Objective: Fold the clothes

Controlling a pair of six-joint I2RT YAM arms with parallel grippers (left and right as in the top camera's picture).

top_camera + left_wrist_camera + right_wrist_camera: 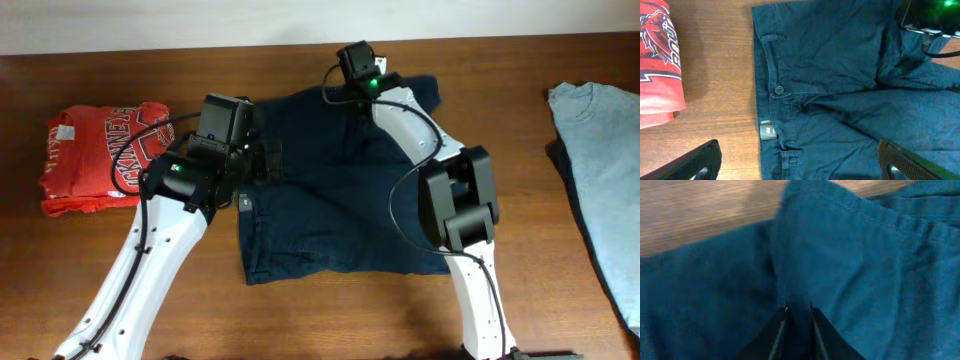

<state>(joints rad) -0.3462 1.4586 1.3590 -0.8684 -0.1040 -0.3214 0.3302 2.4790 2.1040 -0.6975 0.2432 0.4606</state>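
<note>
- Bench (pixel 330 315): brown wood with the grain running left to right, matt, bare between the two white arms. Beyond its far edge a pale strip (pixel 150 25) of the room shows, too plain to name.
- Clothes (pixel 330 215): one dark navy garment, spread in loose wrinkles over the middle of the bench and reaching close to the far edge. The waistband lies along the side nearest the bench's left edge, with a dark button (pixel 779 90) and a small white tag (pixel 767 131) on it.
- Left pincer (pixel 802 162): fingers spread wide, nothing between them, hanging over the waistband side of the clothes.
- Right pincer (pixel 797 325): at the far edge of the clothes, clamped on a raised ridge of the navy cloth. Bare wood shows just behind it.
- Red shirt (pixel 100 160): folded into a bundle with white lettering on top, lying near the left edge of the bench, apart from the clothes.
- Grey-blue T-shirt (pixel 600 150): pale, lying flat at the right edge of the bench and partly cut off from sight, well apart from the clothes.
</note>
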